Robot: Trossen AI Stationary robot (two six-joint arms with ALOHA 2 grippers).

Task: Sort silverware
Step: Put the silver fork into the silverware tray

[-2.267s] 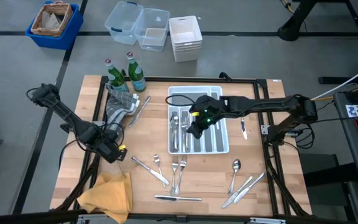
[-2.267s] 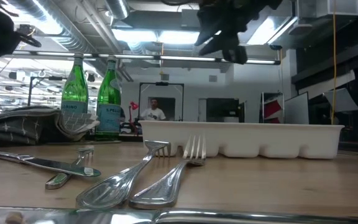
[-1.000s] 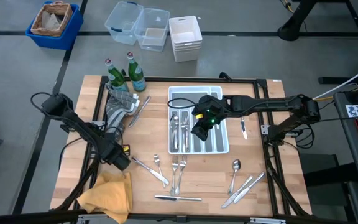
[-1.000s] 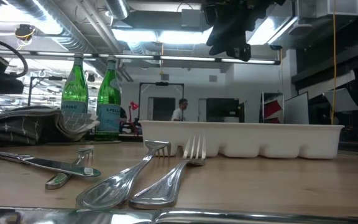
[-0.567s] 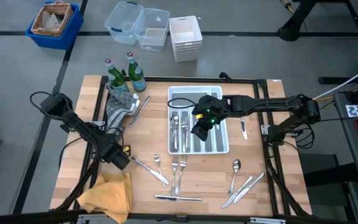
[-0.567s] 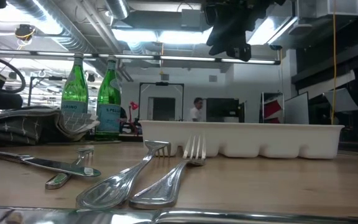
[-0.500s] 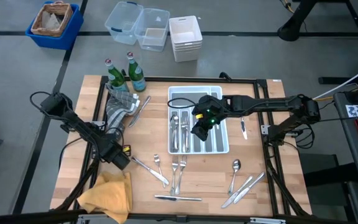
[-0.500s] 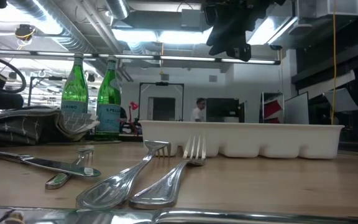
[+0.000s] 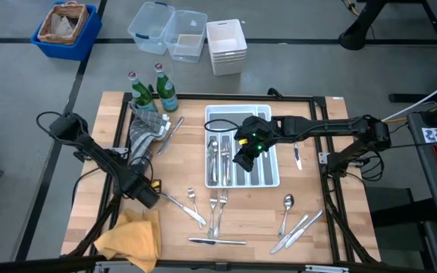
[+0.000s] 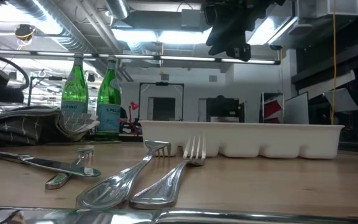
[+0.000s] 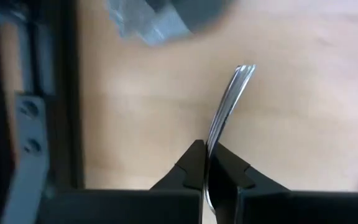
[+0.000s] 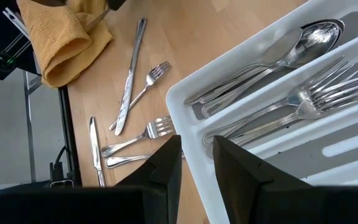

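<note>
Left gripper (image 9: 146, 196) low at the table's 8 o'clock, clenched on a fork (image 9: 182, 208); the thin pinch on the handle tip (image 11: 225, 106) probably suits lifting it off flat wood. Yellow cloth (image 9: 131, 233) just beside at 7 o'clock, table edge near; open wood lies toward the white tray (image 9: 275, 180) at centre.

Right gripper (image 9: 242, 160) hangs over the tray, fingers apart, nothing held. Spoons and forks (image 12: 278, 74) lie sorted inside. Loose silverware: forks (image 9: 217, 206) at 6 o'clock, spoon (image 9: 287, 203) at 5.
</note>
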